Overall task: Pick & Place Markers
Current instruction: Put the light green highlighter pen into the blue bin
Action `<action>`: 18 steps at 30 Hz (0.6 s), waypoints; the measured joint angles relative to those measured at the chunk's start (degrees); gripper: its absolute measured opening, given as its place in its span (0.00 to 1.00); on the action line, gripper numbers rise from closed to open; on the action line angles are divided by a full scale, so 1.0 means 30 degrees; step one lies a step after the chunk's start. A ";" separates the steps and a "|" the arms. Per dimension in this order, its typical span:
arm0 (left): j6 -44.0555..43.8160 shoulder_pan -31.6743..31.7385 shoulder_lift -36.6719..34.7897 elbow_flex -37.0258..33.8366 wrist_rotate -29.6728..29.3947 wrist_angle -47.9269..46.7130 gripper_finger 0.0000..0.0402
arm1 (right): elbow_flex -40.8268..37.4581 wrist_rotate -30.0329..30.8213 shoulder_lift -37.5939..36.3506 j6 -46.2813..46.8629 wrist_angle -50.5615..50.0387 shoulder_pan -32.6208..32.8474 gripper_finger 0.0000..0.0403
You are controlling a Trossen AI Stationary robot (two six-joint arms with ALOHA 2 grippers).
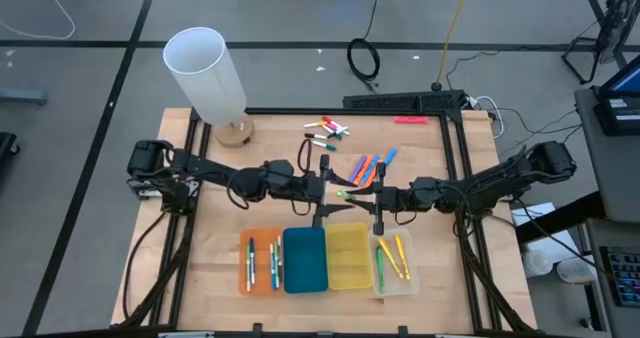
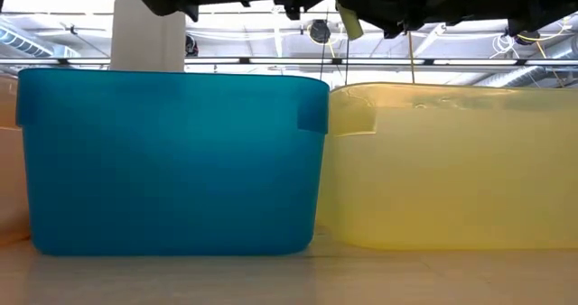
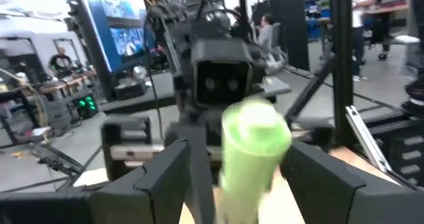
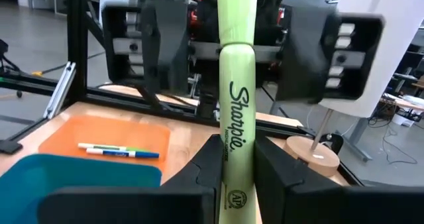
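High view: right gripper, fingers clamping a green highlighter facing the left gripper's wide fingers, is sorting markers; several are waiting on the counter.

A blurred green highlighter stands between the left gripper's spread fingers; the right gripper faces it beyond, people behind.

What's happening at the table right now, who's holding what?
The right gripper is shut on a light green highlighter, holding it upright above the middle of the table. The left gripper faces it with fingers open around the highlighter's far end, so it looks like a handover. A few markers already lie in the orange tray and the clear tray; more loose markers wait farther back.
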 joint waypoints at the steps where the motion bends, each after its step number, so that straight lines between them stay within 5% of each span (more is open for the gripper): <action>1: 0.0011 -0.0007 0.0001 0.0005 -0.0278 0.0003 0.59 | 0.0000 0.0000 -0.0003 -0.0011 0.0042 0.0000 0.11; 5: 0.0124 0.0082 0.0008 -0.0002 -0.0606 -0.0473 0.50 | 0.0000 -0.0043 -0.0155 -0.0178 0.0153 0.0043 0.11; 10: 0.1211 0.0134 0.0008 -0.0009 -0.0389 -0.1126 0.16 | 0.0000 0.0066 -0.0277 -0.0636 0.0141 0.0323 0.11; 13: 0.0609 0.0338 -0.0160 -0.0009 -0.0081 -0.1260 0.14 | 0.0000 0.0289 -0.0277 -0.0616 0.0205 0.0485 0.13; 18: -0.1528 0.0053 -0.2450 -0.0048 -0.0277 -0.4951 0.14 | 0.0015 0.0943 -0.0442 -0.0540 -0.0180 0.0636 0.32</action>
